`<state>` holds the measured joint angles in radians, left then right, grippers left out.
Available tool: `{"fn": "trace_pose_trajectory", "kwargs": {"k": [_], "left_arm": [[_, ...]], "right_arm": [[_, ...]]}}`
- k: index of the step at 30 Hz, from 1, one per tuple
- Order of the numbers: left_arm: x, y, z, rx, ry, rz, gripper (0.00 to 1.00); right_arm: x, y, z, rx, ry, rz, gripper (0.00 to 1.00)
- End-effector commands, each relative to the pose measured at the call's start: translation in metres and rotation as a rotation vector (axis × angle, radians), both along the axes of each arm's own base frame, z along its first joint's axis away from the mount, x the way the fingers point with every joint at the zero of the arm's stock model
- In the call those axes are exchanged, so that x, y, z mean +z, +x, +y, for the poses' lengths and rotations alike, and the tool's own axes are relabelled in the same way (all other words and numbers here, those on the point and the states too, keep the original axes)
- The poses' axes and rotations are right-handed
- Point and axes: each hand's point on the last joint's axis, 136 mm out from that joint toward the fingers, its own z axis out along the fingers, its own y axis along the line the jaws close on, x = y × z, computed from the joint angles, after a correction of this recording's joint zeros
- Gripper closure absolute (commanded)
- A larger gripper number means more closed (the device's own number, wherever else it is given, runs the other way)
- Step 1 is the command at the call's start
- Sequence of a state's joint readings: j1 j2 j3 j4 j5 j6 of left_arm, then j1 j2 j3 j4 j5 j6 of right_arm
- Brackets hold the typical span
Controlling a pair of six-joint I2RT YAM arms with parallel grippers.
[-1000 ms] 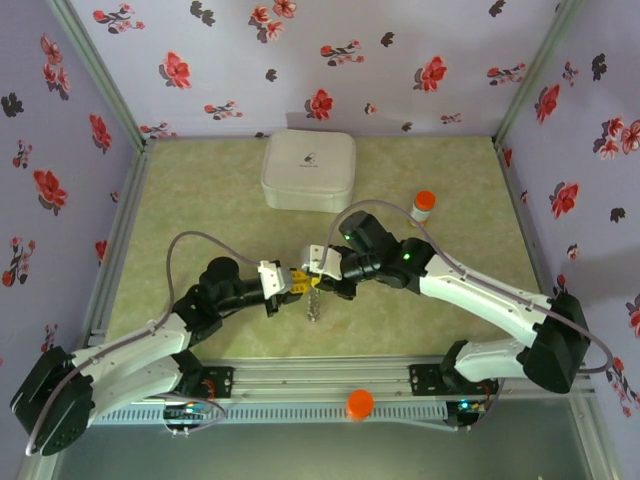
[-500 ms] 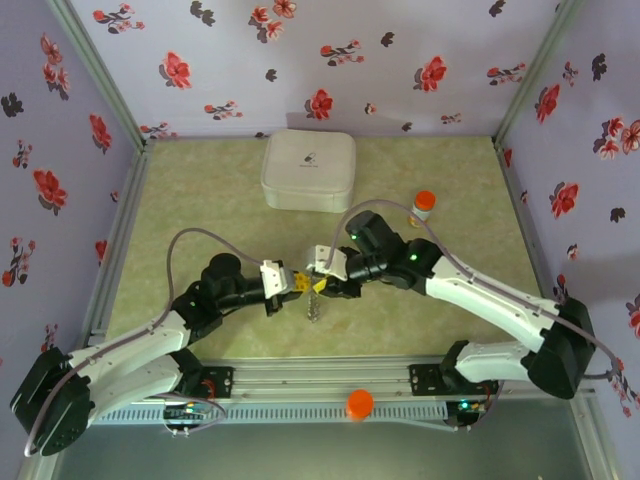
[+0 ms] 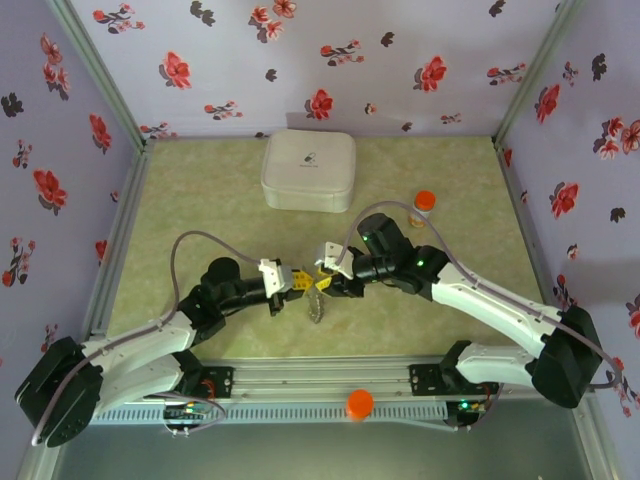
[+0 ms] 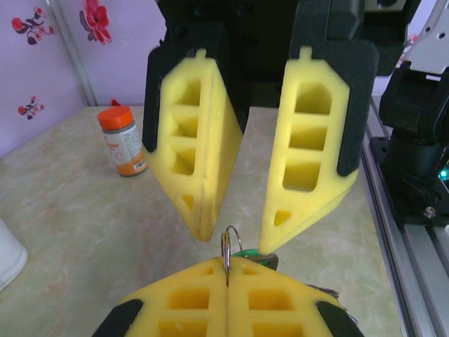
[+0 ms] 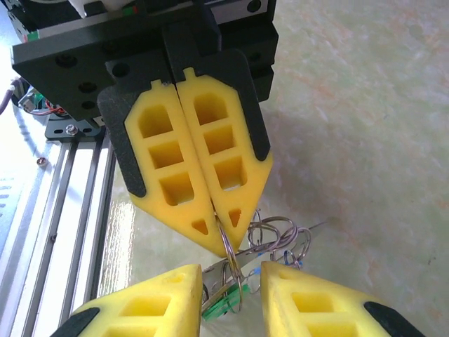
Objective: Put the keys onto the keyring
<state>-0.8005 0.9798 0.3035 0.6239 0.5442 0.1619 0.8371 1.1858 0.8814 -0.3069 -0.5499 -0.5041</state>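
My left gripper (image 3: 300, 283) is shut on one thin silver loop (image 4: 226, 246) of the keyring (image 5: 277, 235), a bunch of linked wire rings hanging just above the table. The key with the green head (image 5: 224, 305) hangs from that loop, its green edge (image 4: 247, 253) showing beside my left fingertips. A speck of the blue key (image 5: 261, 269) shows among the rings. My right gripper (image 5: 231, 277) is open, one finger either side of the held loop and the green key, tip to tip with the left gripper (image 5: 223, 235). From above the bunch (image 3: 317, 308) dangles below both grippers.
A white rounded case (image 3: 308, 170) stands at the back centre. An orange-capped bottle (image 3: 423, 207) stands just behind my right arm. The aluminium rail (image 3: 300, 385) runs along the near edge with an orange knob (image 3: 359, 403) on it. Flowered walls close three sides.
My right gripper has opened and drawn slightly to the right. My left gripper has closed fully on the ring. The hanging bunch has swung a little.
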Motion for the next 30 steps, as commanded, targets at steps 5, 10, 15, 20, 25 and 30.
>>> {"fn": "trace_pose_trajectory", "kwargs": {"k": [5,10,15,20,25,30], "left_arm": [[0.011,-0.005,0.000,-0.021,-0.069,-0.022,1.00],[0.012,-0.006,0.000,-0.023,-0.070,-0.025,1.00],[0.012,-0.006,0.000,-0.023,-0.067,-0.029,1.00],[0.014,-0.005,-0.001,-0.023,-0.070,-0.033,1.00],[0.013,-0.001,0.002,0.009,-0.060,-0.034,0.77],[0.003,0.004,0.004,0.032,0.052,-0.029,0.76]], "right_arm": [[-0.006,0.009,0.002,-0.042,0.004,0.007,0.77],[-0.001,0.003,0.008,-0.011,0.043,0.051,0.85],[-0.005,-0.001,0.007,0.002,0.034,0.066,0.81],[-0.006,0.002,0.008,0.000,0.016,0.068,1.00],[0.002,0.003,0.007,0.000,0.018,0.036,1.00],[0.002,0.003,0.004,0.004,-0.054,-0.012,1.00]]}}
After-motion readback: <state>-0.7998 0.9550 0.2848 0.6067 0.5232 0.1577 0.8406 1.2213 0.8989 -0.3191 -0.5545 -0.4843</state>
